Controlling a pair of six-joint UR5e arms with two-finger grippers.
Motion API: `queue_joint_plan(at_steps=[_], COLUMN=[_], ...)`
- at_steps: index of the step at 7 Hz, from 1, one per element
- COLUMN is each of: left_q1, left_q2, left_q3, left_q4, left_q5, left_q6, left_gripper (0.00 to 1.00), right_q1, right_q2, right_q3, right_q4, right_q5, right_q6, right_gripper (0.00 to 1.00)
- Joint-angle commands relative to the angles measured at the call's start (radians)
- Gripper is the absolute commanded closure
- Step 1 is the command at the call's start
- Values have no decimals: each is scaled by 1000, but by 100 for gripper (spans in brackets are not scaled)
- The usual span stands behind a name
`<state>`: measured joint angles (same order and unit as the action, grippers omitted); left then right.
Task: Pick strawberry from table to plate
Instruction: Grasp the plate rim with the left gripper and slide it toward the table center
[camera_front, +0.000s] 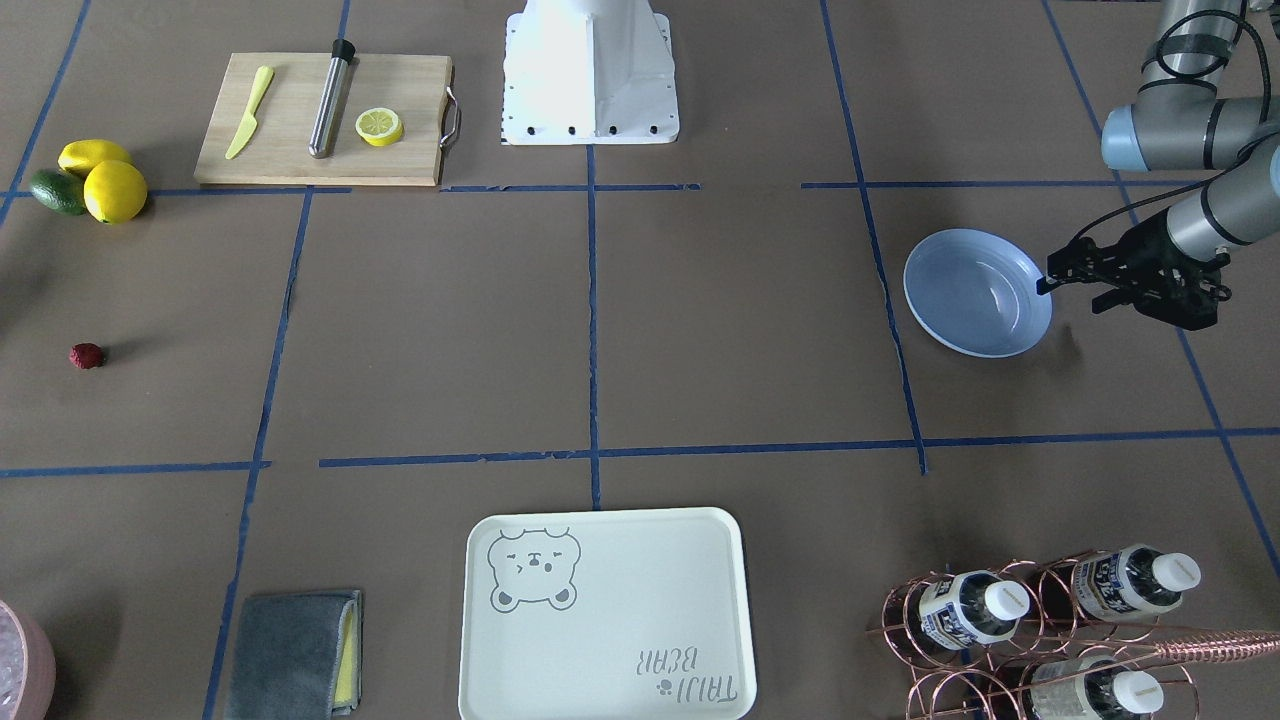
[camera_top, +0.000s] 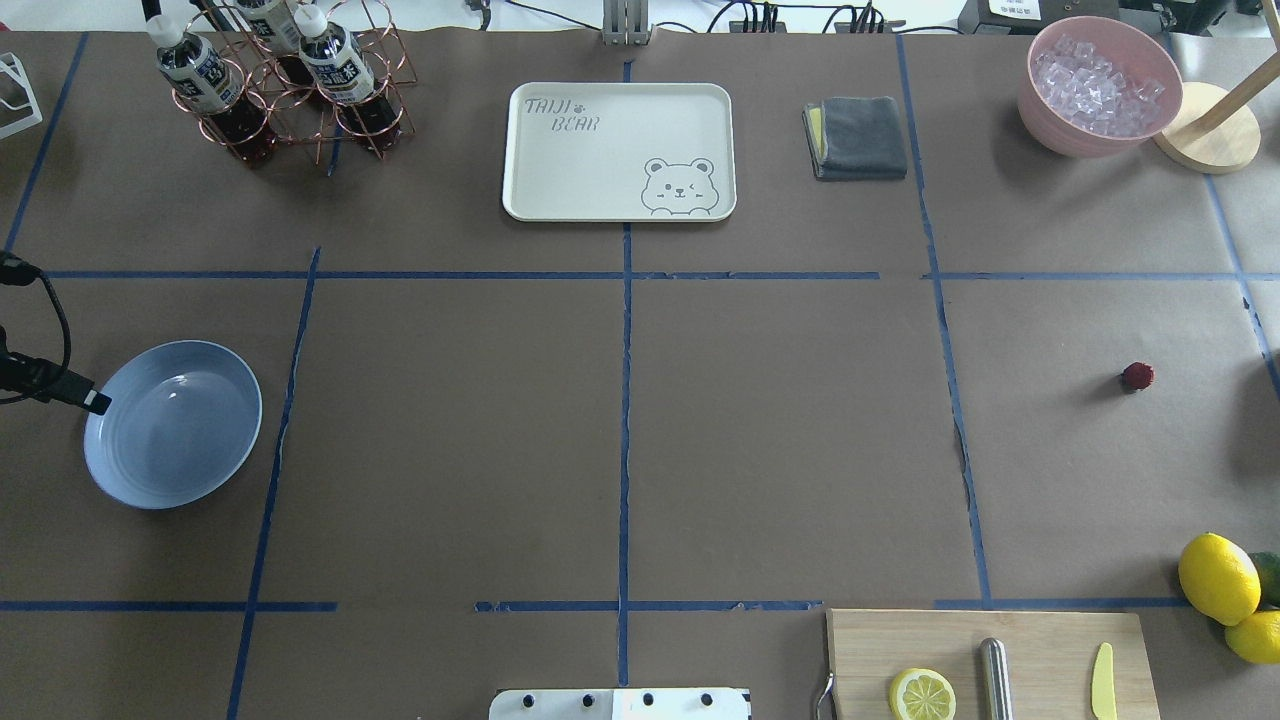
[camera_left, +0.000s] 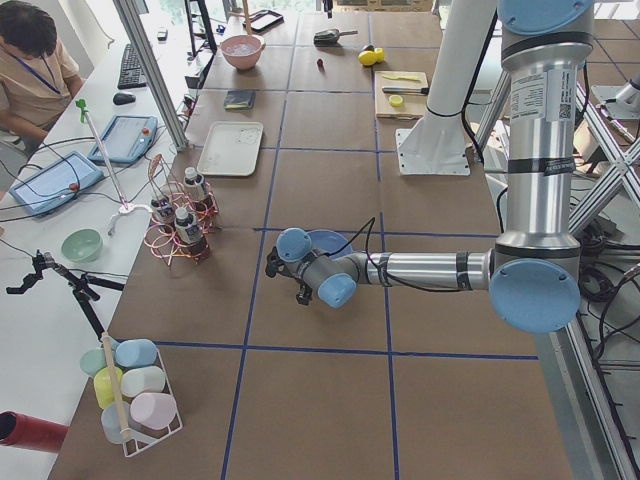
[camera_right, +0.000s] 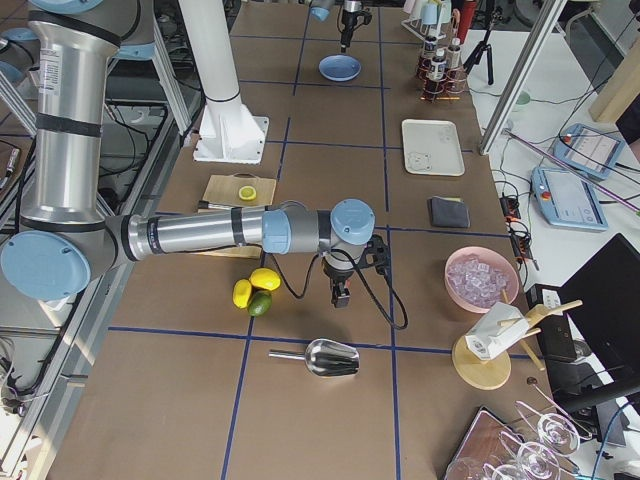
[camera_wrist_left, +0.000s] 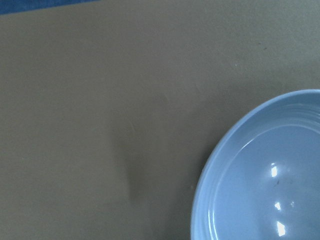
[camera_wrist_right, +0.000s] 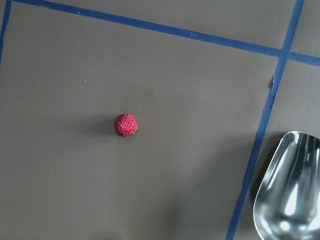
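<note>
Strawberry (camera_front: 87, 355) on bare tabletop (camera_front: 700, 330); plate (camera_front: 978, 292) empty at the far end.

Facing the robot, we see the berry alone below the lemons (camera_front: 115, 190), well apart from the plate. The left gripper (camera_front: 1075, 290) sits just beside the plate's rim, and its jaws stand nearly fully open. Overhead, berry and plate lie at opposite ends, so we expect a long carry. From the right end, the right gripper (camera_right: 340, 295) hangs well above the berry's square, likely lined up for a straight drop; its jaws are open too. The left wrist view shows only plate, tabletop and tape. The right wrist view puts the berry near centre, with a scoop (camera_wrist_right: 287, 185) well aside. The berry looks nearly round, and we make out no clear long axis or tip.
</note>
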<state>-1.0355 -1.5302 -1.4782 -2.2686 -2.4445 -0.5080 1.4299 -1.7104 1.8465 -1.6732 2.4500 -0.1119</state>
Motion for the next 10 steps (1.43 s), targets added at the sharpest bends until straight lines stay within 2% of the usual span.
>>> queue_joint_plan(at_steps=[1,2,4,5,6,7,9,10], left_q1=[14,14,14,14,14,15,177,284], left_q2=[-15,-15,-18,-16,-24,-95,-291,-403], left_q3=[9,7,-16,-68,-161,-192,-189,-177], left_q4=[-3,-3,-2,-2,-3,-5,-28,-16], left_q5=[2,2,1,-7,-10,-11,22,138], left_q6=[-1,-3,-9,-65,-184,-327,-642,-793], left_gripper=[89,100,100,100,100,100,100,100], right_q1=[-2,-2,-5,-5,-5,-6,-9,-9], right_q2=[0,0,1,5,6,6,6,6], right_q3=[-1,-1,-1,0,2,3,5,7], right_q4=[1,1,1,1,3,3,3,3], right_q5=[0,0,0,0,0,1,21,21], right_q6=[0,0,0,0,1,1,1,1], right_gripper=[0,0,0,0,0,0,0,0])
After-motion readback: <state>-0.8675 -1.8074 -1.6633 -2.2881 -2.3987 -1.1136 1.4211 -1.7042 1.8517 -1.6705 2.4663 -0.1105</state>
